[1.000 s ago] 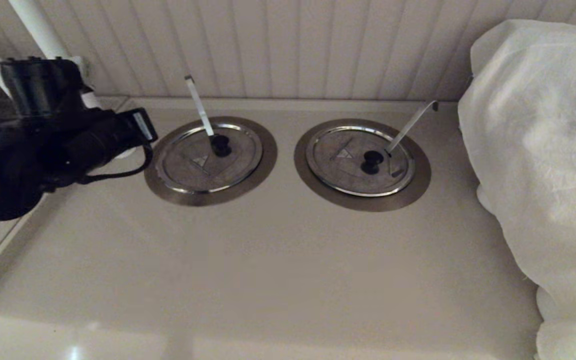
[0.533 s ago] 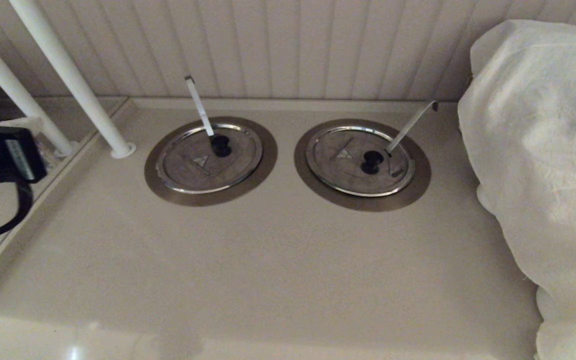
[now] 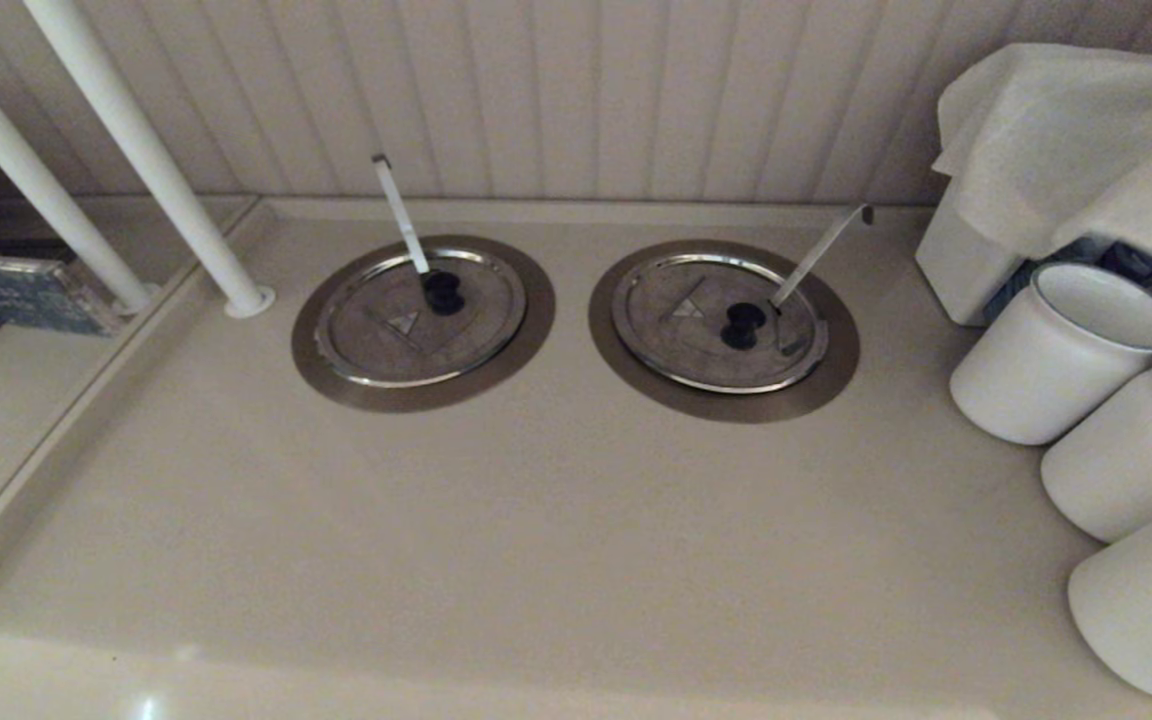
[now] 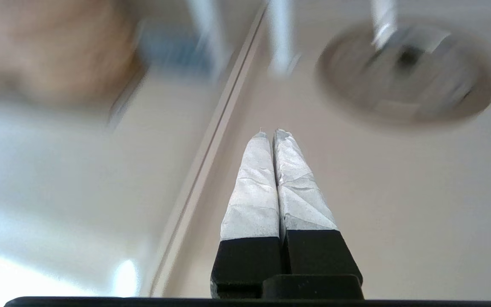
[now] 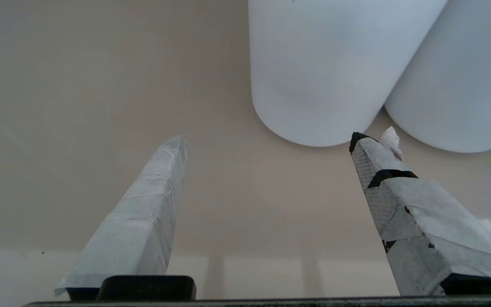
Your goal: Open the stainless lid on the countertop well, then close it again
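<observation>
Stainless lid [image 3: 421,318] sat flat on the countertop well [image 3: 423,392]; left gripper [image 4: 270,133], fingers pressed together, had backed out of the head view, so job looked done. Right gripper [image 5: 267,143] idled spread.

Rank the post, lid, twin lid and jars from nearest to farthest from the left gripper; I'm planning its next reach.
1. The post and the lid: both just ahead of the shut left gripper in the left wrist view; too close to call.
2. The twin lid: right of the lid.
3. The jars: far right.
</observation>
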{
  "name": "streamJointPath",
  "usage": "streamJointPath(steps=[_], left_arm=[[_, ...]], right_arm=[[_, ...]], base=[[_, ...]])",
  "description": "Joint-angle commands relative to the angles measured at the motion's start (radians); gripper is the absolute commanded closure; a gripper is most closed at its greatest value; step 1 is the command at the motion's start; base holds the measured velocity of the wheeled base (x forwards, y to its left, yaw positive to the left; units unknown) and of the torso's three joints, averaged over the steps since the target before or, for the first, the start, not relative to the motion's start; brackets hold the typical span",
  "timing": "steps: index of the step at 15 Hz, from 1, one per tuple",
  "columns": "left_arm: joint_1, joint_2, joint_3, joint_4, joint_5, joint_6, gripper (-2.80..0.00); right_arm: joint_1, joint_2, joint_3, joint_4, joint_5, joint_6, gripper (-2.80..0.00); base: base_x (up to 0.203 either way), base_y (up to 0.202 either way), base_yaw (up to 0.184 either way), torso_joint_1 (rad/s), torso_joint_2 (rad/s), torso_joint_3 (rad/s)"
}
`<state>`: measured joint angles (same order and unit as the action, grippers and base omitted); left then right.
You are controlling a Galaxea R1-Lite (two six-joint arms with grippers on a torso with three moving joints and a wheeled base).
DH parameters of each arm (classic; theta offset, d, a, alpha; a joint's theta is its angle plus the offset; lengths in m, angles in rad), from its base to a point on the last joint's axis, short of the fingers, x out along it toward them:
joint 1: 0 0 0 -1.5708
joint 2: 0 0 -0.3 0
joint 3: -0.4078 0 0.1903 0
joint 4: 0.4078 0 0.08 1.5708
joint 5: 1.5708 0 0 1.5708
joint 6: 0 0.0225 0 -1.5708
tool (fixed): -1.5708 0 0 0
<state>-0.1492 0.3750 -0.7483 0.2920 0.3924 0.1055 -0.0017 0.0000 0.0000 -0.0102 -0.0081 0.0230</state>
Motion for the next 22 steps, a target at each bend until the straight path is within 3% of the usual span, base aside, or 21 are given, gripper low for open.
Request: streamJointPath(steps=[1, 2, 3, 4, 8, 11, 13, 14, 17, 22], left_arm=[[0.055, -0.090, 0.006, 0.055, 0.023, -0.016, 0.00], [0.121, -0.097, -0.001, 0.037, -0.005, -0.013, 0.00], [0.168, -0.116, 0.002, 0.028, -0.083, -0.002, 0.00], [0.180, -0.143, 0.035, 0.022, -0.166, 0.018, 0.00], [0.150, -0.344, 0.303, 0.019, -0.297, 0.037, 0.00], [0.146, -0.373, 0.518, -0.004, -0.334, 0.036, 0.00], [0.145, -0.375, 0.673, -0.125, -0.381, 0.039, 0.00], [0.145, -0.376, 0.719, -0.208, -0.406, 0.008, 0.00], [0.145, -0.375, 0.723, -0.225, -0.392, -0.097, 0.00], [0.145, -0.377, 0.724, -0.225, -0.392, -0.101, 0.00]], right_arm=[[0.000, -0.002, 0.002, 0.000, -0.001, 0.000, -2.80], [0.000, -0.002, 0.002, 0.000, 0.000, 0.000, -2.80], [0.000, -0.002, 0.002, 0.000, 0.000, 0.000, -2.80], [0.000, -0.002, 0.002, 0.000, -0.001, 0.000, -2.80], [0.000, -0.002, 0.002, 0.000, -0.001, 0.000, -2.80], [0.000, -0.002, 0.002, 0.000, 0.000, 0.000, -2.80], [0.000, -0.002, 0.002, 0.000, 0.000, -0.001, -2.80], [0.000, -0.002, 0.002, 0.000, 0.000, -0.002, -2.80], [0.000, -0.002, 0.002, 0.000, 0.000, -0.001, -2.80], [0.000, -0.002, 0.002, 0.000, 0.000, -0.002, -2.80]], base=[[0.000, 0.000, 0.000, 0.000, 0.00, 0.000], [0.000, 0.000, 0.000, 0.000, 0.00, 0.000], [0.000, 0.000, 0.000, 0.000, 0.00, 0.000], [0.000, 0.000, 0.000, 0.000, 0.00, 0.000], [0.000, 0.000, 0.000, 0.000, 0.00, 0.000], [0.000, 0.000, 0.000, 0.000, 0.00, 0.000], [0.000, 0.000, 0.000, 0.000, 0.00, 0.000], [0.000, 0.000, 0.000, 0.000, 0.00, 0.000], [0.000, 0.000, 0.000, 0.000, 0.00, 0.000], [0.000, 0.000, 0.000, 0.000, 0.00, 0.000]])
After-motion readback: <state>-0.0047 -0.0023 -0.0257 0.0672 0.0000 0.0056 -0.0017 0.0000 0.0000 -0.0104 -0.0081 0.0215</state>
